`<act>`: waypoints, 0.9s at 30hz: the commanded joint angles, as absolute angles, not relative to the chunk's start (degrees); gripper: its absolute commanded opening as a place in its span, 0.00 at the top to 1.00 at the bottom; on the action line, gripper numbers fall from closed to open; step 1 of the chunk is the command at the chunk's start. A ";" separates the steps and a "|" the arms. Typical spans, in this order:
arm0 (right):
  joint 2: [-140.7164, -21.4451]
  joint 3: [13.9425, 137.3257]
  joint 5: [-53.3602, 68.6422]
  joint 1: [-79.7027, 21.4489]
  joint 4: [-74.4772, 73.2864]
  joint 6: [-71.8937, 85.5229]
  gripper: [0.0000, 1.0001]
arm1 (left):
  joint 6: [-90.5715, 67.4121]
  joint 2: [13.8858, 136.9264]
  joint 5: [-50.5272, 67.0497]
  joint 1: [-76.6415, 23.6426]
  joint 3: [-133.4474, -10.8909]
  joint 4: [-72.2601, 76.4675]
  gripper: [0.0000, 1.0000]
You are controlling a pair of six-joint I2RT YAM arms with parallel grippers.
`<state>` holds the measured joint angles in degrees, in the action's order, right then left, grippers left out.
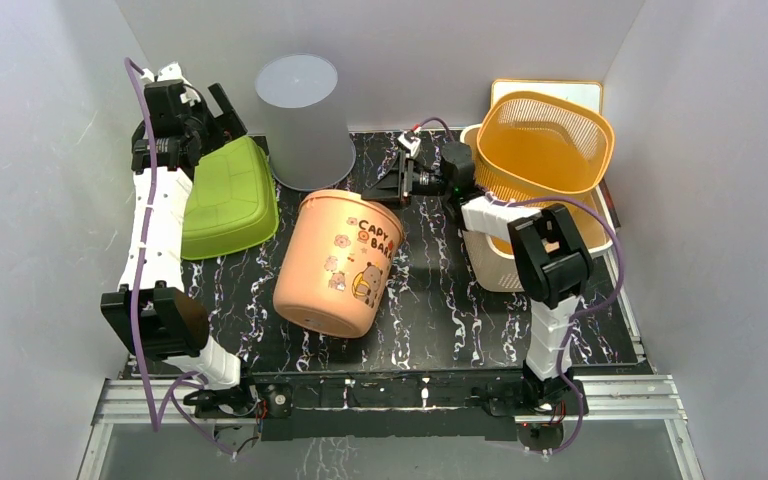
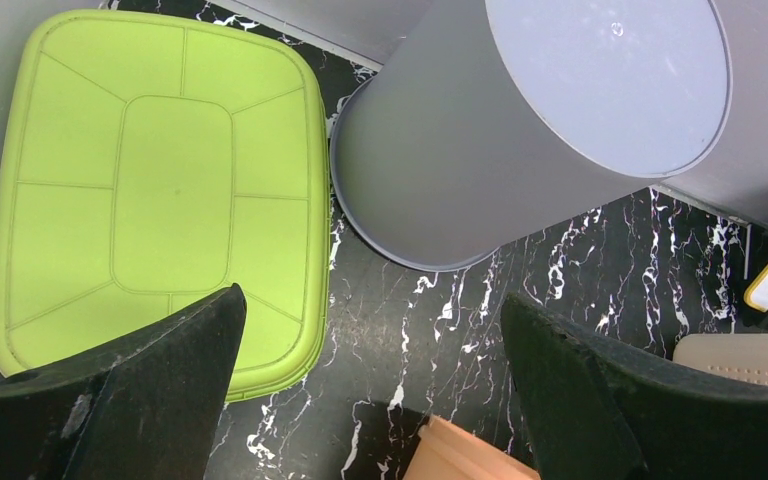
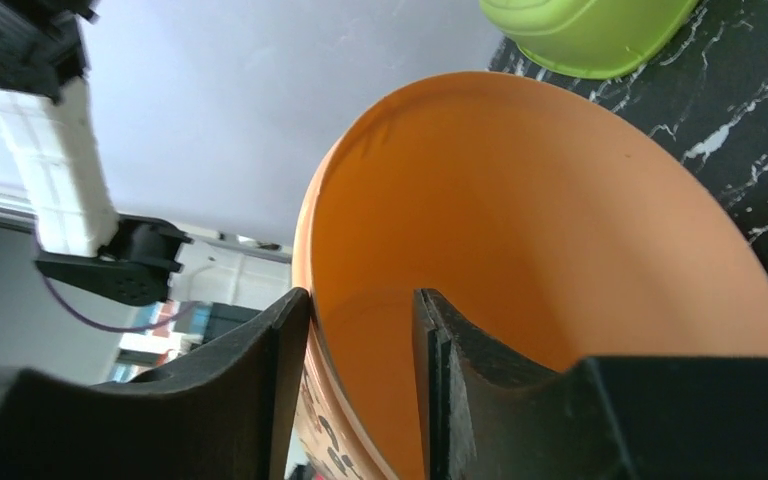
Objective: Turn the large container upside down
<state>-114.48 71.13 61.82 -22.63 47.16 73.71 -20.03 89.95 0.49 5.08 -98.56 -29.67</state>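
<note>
The right gripper [image 3: 360,330] straddles the rim of the tilted peach cartoon-printed bucket [image 1: 340,262]; the left gripper [image 2: 375,370] is spread.

The top external view looks down from behind the arms over the whole black marble table [image 1: 430,300], the left wrist view hangs close above its far-left corner facing down, and the right wrist view sits right at the orange bucket [image 3: 560,250], all three sharing the green tub [image 1: 225,200].

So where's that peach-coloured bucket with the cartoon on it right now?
The peach bucket lies tipped in the middle of the black table in the top view, right of the green tub, with the right gripper straddling its rim.
</note>
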 commanded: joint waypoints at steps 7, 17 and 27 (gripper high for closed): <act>-106.01 82.66 61.00 -27.25 -3.10 31.51 0.54 | -19.42 88.27 1.49 5.20 -97.98 -29.53 0.02; -101.57 83.56 63.62 -30.29 -10.09 25.39 0.47 | -19.43 86.56 1.76 5.25 -96.30 -29.52 0.01; -100.13 90.35 59.55 -30.50 -10.82 23.81 0.39 | -19.04 86.07 2.32 5.21 -95.78 -29.73 0.02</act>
<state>-103.59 85.30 61.52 -30.52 -11.75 25.96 -19.90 89.27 0.99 5.08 -96.25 -29.65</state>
